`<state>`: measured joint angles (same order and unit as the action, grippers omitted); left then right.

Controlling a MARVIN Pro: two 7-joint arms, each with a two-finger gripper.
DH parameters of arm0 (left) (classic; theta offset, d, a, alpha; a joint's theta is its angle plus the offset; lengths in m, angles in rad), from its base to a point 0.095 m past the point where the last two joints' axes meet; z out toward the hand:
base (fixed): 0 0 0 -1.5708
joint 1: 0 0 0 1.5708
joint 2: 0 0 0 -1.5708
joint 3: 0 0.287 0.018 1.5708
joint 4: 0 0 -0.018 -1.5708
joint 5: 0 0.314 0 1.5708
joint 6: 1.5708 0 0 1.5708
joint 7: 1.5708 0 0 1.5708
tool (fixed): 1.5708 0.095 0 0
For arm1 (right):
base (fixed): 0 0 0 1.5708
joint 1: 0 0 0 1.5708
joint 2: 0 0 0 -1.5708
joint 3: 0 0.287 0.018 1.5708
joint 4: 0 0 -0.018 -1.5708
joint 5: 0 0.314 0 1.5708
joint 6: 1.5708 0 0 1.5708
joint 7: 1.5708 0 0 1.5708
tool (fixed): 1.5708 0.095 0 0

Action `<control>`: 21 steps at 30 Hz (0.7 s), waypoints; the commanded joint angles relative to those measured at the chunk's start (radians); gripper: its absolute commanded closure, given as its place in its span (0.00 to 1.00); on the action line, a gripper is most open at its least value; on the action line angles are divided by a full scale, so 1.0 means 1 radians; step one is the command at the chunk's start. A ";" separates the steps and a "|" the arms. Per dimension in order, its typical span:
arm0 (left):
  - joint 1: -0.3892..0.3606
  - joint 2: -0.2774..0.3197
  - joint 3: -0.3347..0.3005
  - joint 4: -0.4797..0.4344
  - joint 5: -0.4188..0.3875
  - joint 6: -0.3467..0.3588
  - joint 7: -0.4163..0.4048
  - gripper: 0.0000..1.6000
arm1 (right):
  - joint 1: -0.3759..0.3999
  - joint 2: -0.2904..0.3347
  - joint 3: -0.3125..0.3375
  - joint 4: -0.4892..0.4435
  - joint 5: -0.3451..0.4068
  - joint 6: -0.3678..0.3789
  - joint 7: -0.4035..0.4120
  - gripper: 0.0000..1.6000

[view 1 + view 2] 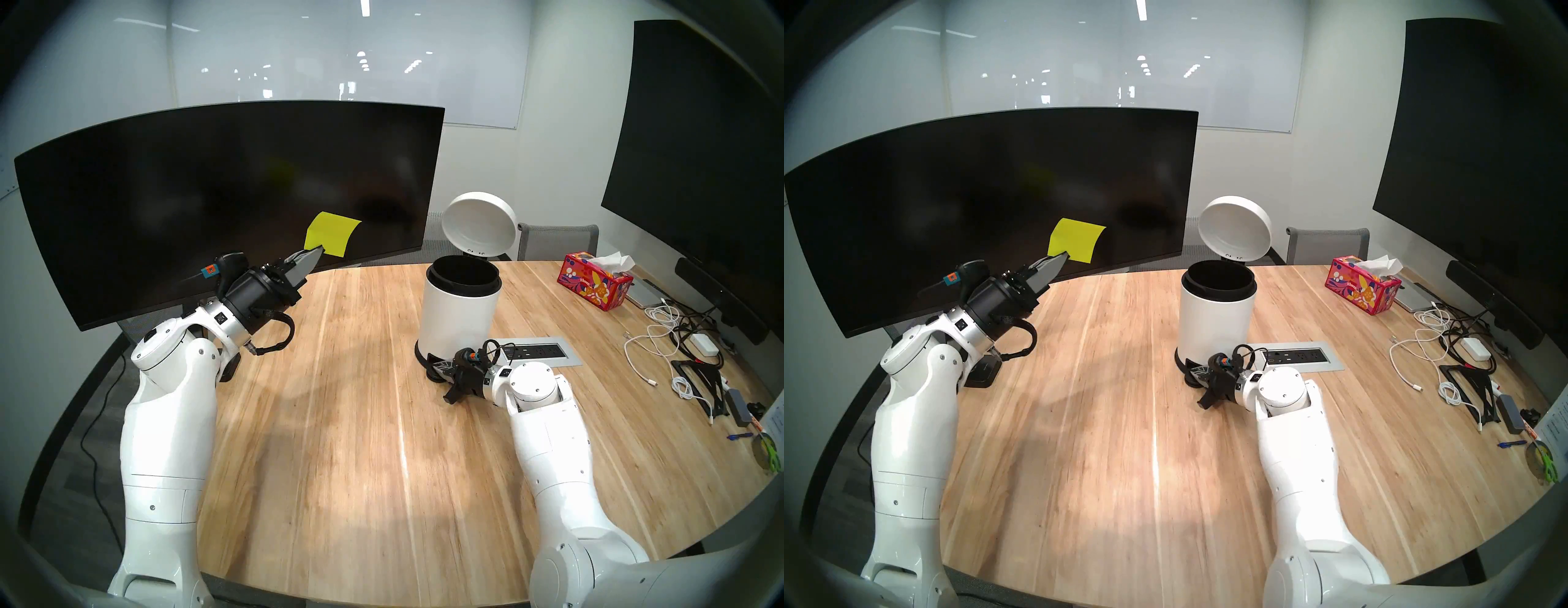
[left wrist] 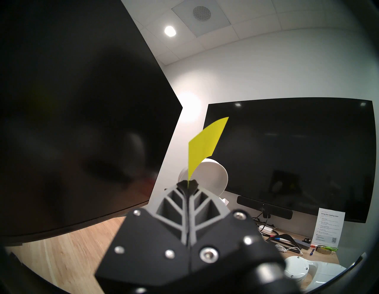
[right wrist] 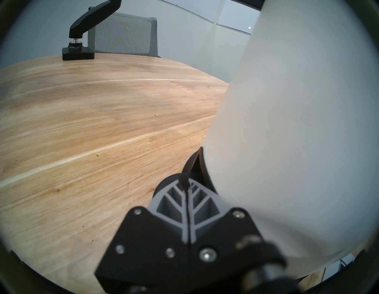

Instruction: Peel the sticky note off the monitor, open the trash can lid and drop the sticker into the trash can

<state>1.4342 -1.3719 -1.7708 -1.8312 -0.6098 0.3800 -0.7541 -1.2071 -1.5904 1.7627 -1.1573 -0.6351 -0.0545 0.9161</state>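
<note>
Yellow-green: one sticky note (image 1: 330, 235); white: one trash can (image 1: 460, 312)

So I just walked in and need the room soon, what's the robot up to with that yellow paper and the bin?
It is throwing away a sticky note. The left hand has it pinched by a corner, clear of the curved monitor. The right hand, shut, is down on the foot pedal of the white trash can, whose lid is tipped up and open. The note has not yet been carried over the bin.
</note>
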 commanded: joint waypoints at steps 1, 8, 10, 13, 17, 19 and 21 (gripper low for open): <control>-0.010 0.000 -0.002 -0.019 -0.001 0.000 0.002 1.00 | 0.001 0.004 0.005 -0.003 -0.002 0.004 -0.006 1.00; -0.010 0.000 -0.002 -0.019 -0.001 0.000 0.002 1.00 | 0.001 0.004 0.006 -0.003 -0.003 0.004 -0.006 1.00; -0.010 0.000 -0.002 -0.019 -0.001 0.000 0.002 1.00 | 0.001 0.004 0.006 -0.003 -0.003 0.004 -0.006 1.00; -0.010 0.000 -0.002 -0.019 -0.001 0.000 0.002 1.00 | 0.001 0.003 0.006 -0.003 -0.003 0.004 -0.006 1.00; -0.010 0.000 -0.002 -0.019 -0.001 0.000 0.002 1.00 | 0.001 0.003 0.006 -0.003 -0.004 0.003 -0.005 1.00; -0.010 0.000 -0.002 -0.019 -0.001 0.000 0.002 1.00 | 0.001 0.003 0.006 -0.003 -0.004 0.003 -0.005 1.00; -0.010 0.000 -0.002 -0.019 -0.001 0.000 0.002 1.00 | 0.001 0.003 0.007 -0.003 -0.004 0.003 -0.005 1.00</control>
<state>1.4342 -1.3720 -1.7709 -1.8312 -0.6098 0.3800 -0.7541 -1.2066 -1.5916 1.7643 -1.1573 -0.6370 -0.0543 0.9168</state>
